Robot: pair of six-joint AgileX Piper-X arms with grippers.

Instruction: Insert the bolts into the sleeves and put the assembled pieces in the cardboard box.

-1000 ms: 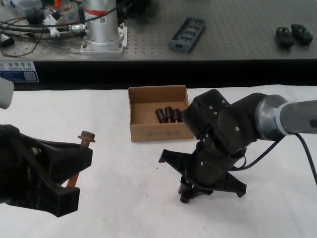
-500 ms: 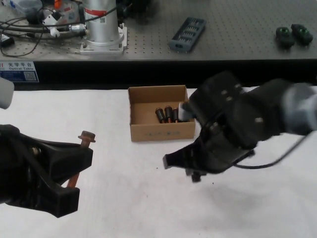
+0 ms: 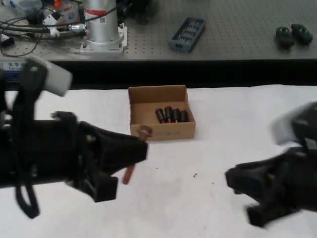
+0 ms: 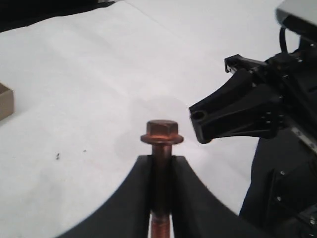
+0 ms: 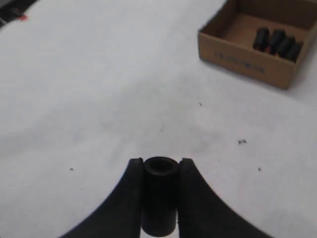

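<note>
- The left gripper (image 4: 161,163) has its fingers clamped on a copper bolt (image 4: 161,135), whose head sticks out past the tips.
- The right gripper (image 5: 160,166) has its fingers clamped on a black sleeve (image 5: 160,198) above the white cloth (image 5: 89,89).
- The box (image 3: 163,131) sits farther back between the arms and holds four pieces (image 3: 172,114).
- A grey rack (image 3: 187,33) and a metal post (image 3: 101,25) stand behind.
</note>
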